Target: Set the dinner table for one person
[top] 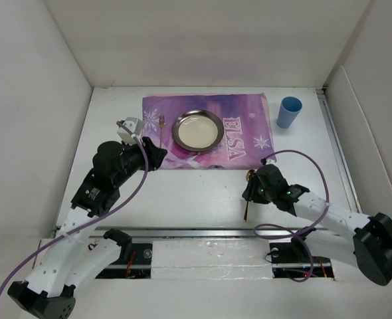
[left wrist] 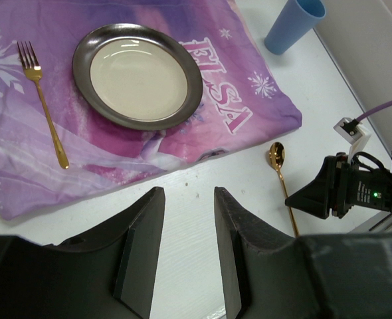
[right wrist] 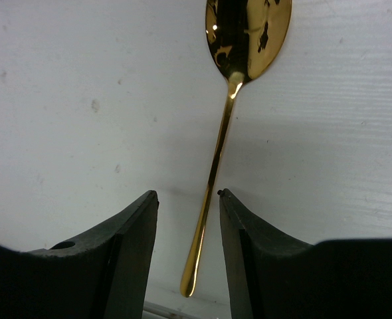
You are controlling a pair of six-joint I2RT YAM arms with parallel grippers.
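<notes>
Between the right fingers (right wrist: 133, 246), the handle of the gold spoon (right wrist: 217, 159) lies flat on the white tabletop (right wrist: 83, 100). These fingers stand slightly apart (not clamped), with the spoon's bowl beyond their tips. The left fingers (left wrist: 139, 246) are parted and hold nothing, over tabletop just short of the purple cloth (left wrist: 23, 179).

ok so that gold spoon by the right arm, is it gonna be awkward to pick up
Probably stiff and light: the spoon looks like thin polished metal. Its mirror finish suggests it may slip in the jaws. The slim handle lies flat on the white table, so it could skid or pivot rather than lift cleanly.
</notes>
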